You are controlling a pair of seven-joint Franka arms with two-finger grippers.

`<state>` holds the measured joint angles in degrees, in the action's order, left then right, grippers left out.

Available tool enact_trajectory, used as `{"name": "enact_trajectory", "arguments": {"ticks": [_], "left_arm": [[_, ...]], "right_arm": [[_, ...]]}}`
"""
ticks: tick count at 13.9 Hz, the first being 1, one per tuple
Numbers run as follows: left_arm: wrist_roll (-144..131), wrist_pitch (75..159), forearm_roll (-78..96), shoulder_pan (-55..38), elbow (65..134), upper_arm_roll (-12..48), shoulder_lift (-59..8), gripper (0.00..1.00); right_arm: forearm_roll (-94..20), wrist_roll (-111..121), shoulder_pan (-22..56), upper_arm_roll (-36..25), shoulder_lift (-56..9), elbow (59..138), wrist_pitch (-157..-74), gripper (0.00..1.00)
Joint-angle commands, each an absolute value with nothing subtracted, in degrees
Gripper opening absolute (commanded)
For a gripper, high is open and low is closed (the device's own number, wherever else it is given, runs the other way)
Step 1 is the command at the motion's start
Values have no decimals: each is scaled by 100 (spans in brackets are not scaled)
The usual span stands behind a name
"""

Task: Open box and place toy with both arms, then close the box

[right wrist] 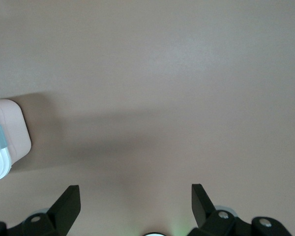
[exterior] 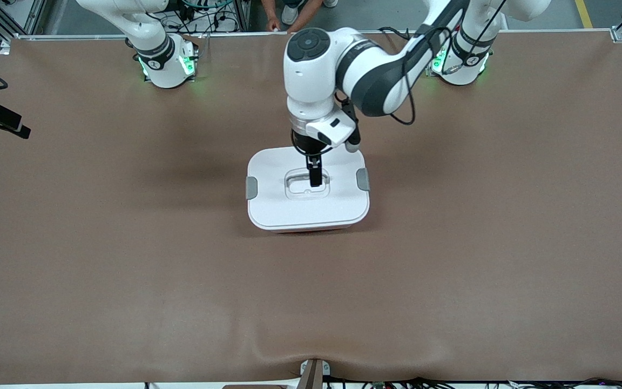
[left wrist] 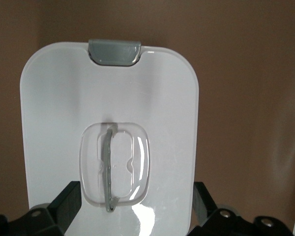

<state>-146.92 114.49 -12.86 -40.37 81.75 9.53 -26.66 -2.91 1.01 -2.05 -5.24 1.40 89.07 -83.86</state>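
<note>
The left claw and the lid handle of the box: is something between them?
Nothing. In the left wrist view the left claw stands open over the lid of the box, one finger on each side of the clear handle, with only air between.

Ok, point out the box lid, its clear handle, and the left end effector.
box lid (exterior: 289, 208), front view, bare white top.
clear handle (left wrist: 109, 169), left wrist view, grey bar.
left end effector (exterior: 315, 175), front view, between open fingertips, over handle.

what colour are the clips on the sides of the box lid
Grey side clips on the white plastic lid of the rounded box; the left wrist view shows one best.
</note>
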Motion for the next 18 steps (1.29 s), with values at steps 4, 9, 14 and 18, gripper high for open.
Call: {"name": "enact_trajectory", "arguments": {"ticks": [4, 9, 14, 18], "left_arm": [[-13687, 11233, -1151, -3534, 8244, 940, -2295, 100], [-12641, 10794, -1047, -3086, 8253, 958, -2039, 100], [-11507, 10380, -897, -2742, 8262, 967, -1951, 100], [-10752, 10020, -888, -2418, 8270, 993, -1820, 100]], "right_arm": [[-193, 53, -272, -439, 79, 8771, -8288, 100], [-176, 53, -290, -439, 70, 8763, -8350, 100], [-281, 79, -360, -457, 35, 8798, -8350, 100], [-193, 62, -317, -448, 35, 8798, -8490, 100]]}}
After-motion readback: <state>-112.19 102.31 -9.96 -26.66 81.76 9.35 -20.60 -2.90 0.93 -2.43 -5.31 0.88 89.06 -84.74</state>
